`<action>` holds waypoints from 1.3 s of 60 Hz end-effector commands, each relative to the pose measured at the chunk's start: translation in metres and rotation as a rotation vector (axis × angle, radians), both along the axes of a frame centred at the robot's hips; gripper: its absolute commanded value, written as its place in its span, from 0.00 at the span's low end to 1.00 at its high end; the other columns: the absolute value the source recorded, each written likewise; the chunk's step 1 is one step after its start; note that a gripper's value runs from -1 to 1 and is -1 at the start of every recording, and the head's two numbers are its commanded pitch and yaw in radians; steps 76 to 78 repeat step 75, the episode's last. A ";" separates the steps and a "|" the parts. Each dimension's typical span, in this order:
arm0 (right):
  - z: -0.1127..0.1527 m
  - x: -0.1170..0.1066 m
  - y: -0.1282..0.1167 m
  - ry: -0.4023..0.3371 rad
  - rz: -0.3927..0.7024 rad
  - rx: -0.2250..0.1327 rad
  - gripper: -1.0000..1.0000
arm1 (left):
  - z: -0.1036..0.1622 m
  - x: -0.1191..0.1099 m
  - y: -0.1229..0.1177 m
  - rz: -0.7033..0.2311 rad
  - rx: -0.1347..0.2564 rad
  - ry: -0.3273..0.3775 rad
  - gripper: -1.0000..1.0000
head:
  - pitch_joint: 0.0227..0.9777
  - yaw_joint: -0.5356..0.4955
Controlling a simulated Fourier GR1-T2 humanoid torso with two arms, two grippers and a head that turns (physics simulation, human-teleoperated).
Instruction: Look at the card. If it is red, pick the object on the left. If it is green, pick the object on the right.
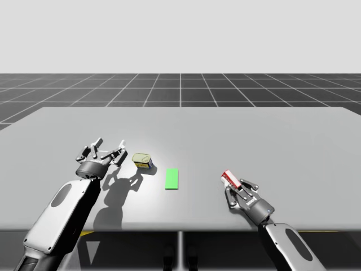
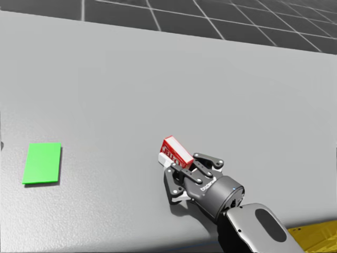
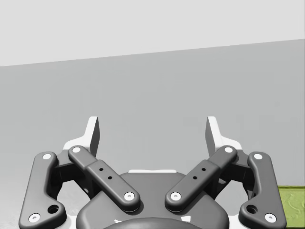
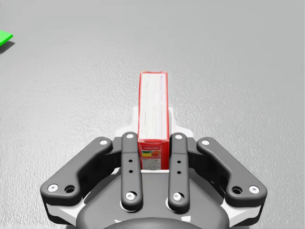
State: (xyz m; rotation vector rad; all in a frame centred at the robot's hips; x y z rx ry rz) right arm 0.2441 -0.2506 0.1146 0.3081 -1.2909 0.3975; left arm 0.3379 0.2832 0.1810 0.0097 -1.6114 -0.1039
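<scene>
A green card (image 1: pixel 172 178) lies flat at the table's middle, also in the head view (image 2: pixel 42 163) and off to one side in the right wrist view (image 4: pixel 4 37). To its right a red box (image 1: pixel 229 178) (image 2: pixel 176 151) (image 4: pixel 153 112) stands on edge between the fingers of my right gripper (image 1: pixel 233 184) (image 2: pixel 177 165) (image 4: pixel 153 145), which is shut on its broad sides. To the card's left lies a yellow-green can (image 1: pixel 142 161). My left gripper (image 1: pixel 107 151) (image 3: pixel 152 133) hovers open just left of it, with nothing between its fingers; the can's edge (image 3: pixel 291 206) shows beside it.
The grey table (image 1: pixel 271 141) stretches wide and bare beyond the objects. Its front edge (image 1: pixel 180 230) runs close behind my right wrist. A dark gridded floor lies past the far edge.
</scene>
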 end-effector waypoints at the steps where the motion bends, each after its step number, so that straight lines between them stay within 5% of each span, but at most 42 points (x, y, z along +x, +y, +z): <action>1: -0.015 -0.007 -0.009 0.040 -0.070 -0.021 1.00 | 0.000 0.000 0.000 0.001 0.000 0.000 0.00 | 0.73 0.19; 22: -0.016 -0.007 -0.011 0.025 -0.071 -0.027 1.00 | 0.002 -0.001 0.003 0.003 0.004 -0.013 0.00 | 0.45 0.16; 41: 0.018 -0.002 -0.013 -0.055 -0.079 -0.015 1.00 | 0.002 -0.001 0.003 0.003 0.004 -0.013 0.00 | 0.45 0.15; 61: 0.109 0.027 -0.025 -0.314 -0.189 0.020 1.00 | 0.002 -0.001 0.003 0.003 0.004 -0.013 0.00 | 0.45 0.15; 75: 0.182 0.034 -0.026 -0.583 -0.307 0.049 1.00 | 0.002 -0.001 0.003 0.005 0.003 -0.013 0.00 | 0.45 0.15; 78: 0.182 0.034 -0.026 -0.583 -0.307 0.049 1.00 | 0.002 -0.001 0.003 0.005 0.003 -0.013 0.00 | 0.45 0.15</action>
